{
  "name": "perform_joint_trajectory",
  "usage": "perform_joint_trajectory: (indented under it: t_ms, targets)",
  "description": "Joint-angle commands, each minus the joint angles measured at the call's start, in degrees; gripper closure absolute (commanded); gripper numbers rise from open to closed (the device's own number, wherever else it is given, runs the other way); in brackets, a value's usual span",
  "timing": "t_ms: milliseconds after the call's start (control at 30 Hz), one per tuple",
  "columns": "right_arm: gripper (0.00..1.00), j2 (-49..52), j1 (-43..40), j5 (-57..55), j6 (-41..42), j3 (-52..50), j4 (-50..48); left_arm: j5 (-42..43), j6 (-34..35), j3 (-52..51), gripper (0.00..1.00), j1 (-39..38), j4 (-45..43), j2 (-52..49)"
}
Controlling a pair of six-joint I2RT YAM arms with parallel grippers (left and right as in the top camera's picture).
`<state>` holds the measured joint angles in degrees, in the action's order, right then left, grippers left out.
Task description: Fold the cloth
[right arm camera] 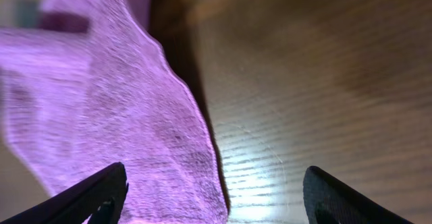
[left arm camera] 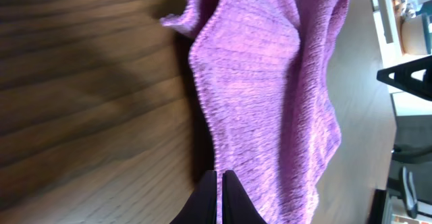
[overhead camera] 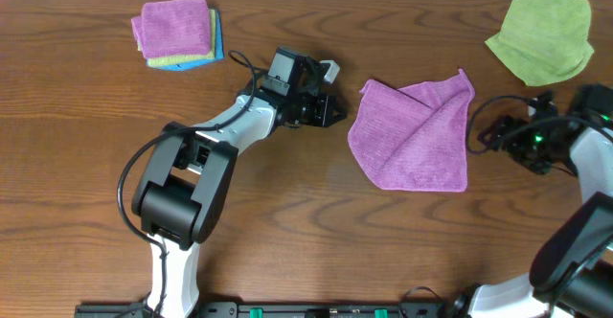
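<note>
The purple cloth [overhead camera: 414, 131] lies right of the table's middle, with one side folded over diagonally and its edges uneven. It also shows in the left wrist view [left arm camera: 263, 82] and the right wrist view [right arm camera: 101, 109]. My left gripper [overhead camera: 335, 110] is shut and empty, with its tips [left arm camera: 221, 183] just at the cloth's left edge. My right gripper [overhead camera: 485, 134] is open at the cloth's right edge. In the right wrist view [right arm camera: 219, 200] the cloth's edge lies between the two fingers. No white tag shows.
A neat stack of cloths [overhead camera: 177, 31], purple on top of green and blue, sits at the back left. A lime-green cloth [overhead camera: 541, 35] lies crumpled at the back right. The table [overhead camera: 316, 222] is dark wood.
</note>
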<state>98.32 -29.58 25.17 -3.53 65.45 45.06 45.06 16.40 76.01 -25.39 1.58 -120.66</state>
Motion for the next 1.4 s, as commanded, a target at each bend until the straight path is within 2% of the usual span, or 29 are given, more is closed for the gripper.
perform_joint_trajectory:
  t_ms: [0,267,400,733,933,1000,1067,1167,1267,1367]
  targets:
    - [0.15,-0.9,-1.8,11.3,-4.3,-0.9,-1.2,0.9,3.1,1.0,0.94,-0.2,-0.9,-1.0]
    - [0.11,-0.8,-1.7,15.8,-4.9,-5.8,-6.8,6.2,11.1,1.0,0.94,-0.1,-5.5,-5.6]
    - [0.11,-0.8,-1.7,15.7,-4.9,-7.0,-8.2,5.9,11.3,1.0,0.94,-0.1,-5.8,-6.2]
    - [0.12,-0.7,-1.7,9.1,-5.3,-8.2,-8.3,6.3,14.5,1.0,0.94,0.3,-10.9,-8.0]
    - [0.11,-0.7,-1.7,4.8,-5.1,-8.2,-7.5,9.5,16.9,1.1,0.94,0.3,-15.2,-11.3]
    - [0.1,-0.7,-1.7,4.8,-5.1,-8.2,-7.3,10.5,17.1,1.1,0.79,0.3,-16.0,-12.1]
    - [0.11,-0.7,-1.7,4.5,-5.1,-8.2,-7.0,10.7,17.1,1.1,0.78,0.3,-16.0,-12.7]
    - [0.11,-0.7,-1.7,4.5,-5.1,-8.2,-6.6,11.0,17.0,1.1,0.58,0.3,-16.5,-12.8]
    - [0.1,-0.7,-1.7,3.8,-5.1,-8.2,-6.2,13.5,17.0,1.1,0.5,0.4,-18.6,-12.8]
    - [0.11,-0.7,-1.7,3.7,-5.1,-8.2,-5.8,15.0,17.0,1.1,0.49,0.4,-18.8,-12.8]
